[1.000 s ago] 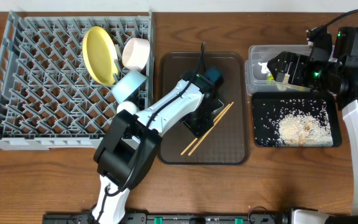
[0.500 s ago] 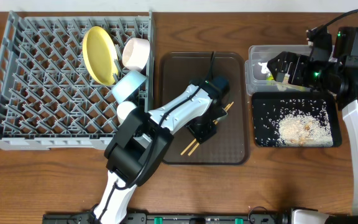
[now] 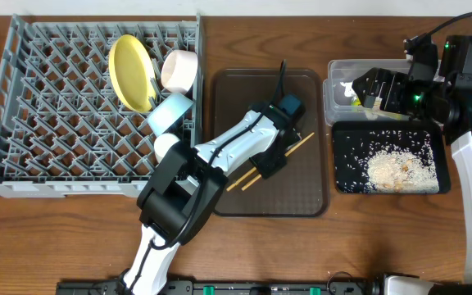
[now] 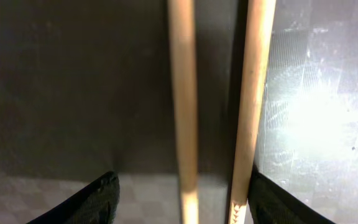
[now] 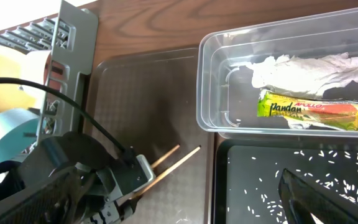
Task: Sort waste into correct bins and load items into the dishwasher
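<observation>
Two wooden chopsticks (image 3: 289, 148) lie slantwise on the dark brown tray (image 3: 301, 90). My left gripper (image 3: 270, 161) is low over them, open. In the left wrist view both chopsticks (image 4: 184, 93) run between the fingers (image 4: 95, 202); the right one touches the right finger and a gap stays on the left. My right gripper (image 3: 375, 88) hangs open over the clear tub (image 3: 334, 111), which holds the green-and-orange wrapper (image 5: 316, 111) and the crumpled paper (image 5: 309, 68). Rice scraps (image 3: 392, 168) lie in the black tray (image 3: 344, 184). The grey rack (image 3: 23, 176) holds the yellow plate (image 3: 131, 72), white bowl (image 3: 179, 70), blue bowl (image 3: 170, 112) and cream cup (image 3: 167, 146).
The rack's right wall (image 3: 195, 98) stands close to the brown tray's left rim. The tub and the black tray sit one behind the other just right of that tray. My left arm (image 3: 220, 156) stretches across the tray's lower left corner.
My left gripper has turned and shifted slightly over the tray. The chopsticks have swung to a flatter slant, their lower ends now further left and higher. The right arm has not moved.
</observation>
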Motion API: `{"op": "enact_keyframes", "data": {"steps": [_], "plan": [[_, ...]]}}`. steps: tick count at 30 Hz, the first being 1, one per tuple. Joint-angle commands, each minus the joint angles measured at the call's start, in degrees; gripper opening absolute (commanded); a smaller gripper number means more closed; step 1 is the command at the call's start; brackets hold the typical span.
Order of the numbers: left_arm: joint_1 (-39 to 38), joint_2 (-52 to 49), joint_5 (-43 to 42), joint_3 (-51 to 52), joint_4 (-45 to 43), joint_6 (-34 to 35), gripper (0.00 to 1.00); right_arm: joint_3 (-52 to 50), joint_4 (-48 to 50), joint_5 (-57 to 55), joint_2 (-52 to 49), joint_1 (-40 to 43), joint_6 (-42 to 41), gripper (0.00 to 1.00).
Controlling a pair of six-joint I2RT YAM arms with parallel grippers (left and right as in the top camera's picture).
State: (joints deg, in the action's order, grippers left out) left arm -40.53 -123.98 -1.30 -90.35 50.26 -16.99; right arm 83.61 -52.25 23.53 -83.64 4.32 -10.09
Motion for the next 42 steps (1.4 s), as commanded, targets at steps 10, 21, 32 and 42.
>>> {"op": "enact_keyframes", "data": {"steps": [10,21,32,42], "plan": [[0.9,-2.9,6.5,-0.2,-9.6,-1.1,0.66,0.2,0.0,0.0,0.1,-0.2,-0.4,0.99],[1.4,-2.9,3.0,-2.8,-15.4,21.2,0.66,0.2,0.0,0.0,0.1,-0.2,-0.3,0.99],[3.8,-1.5,-8.5,-11.1,-5.6,19.6,0.66,0.2,0.0,0.0,0.1,-0.2,-0.4,0.99],[4.2,-3.7,-5.9,-7.4,-5.3,-0.1,0.64,0.2,0.0,0.0,0.1,-0.2,-0.4,0.99]]}}
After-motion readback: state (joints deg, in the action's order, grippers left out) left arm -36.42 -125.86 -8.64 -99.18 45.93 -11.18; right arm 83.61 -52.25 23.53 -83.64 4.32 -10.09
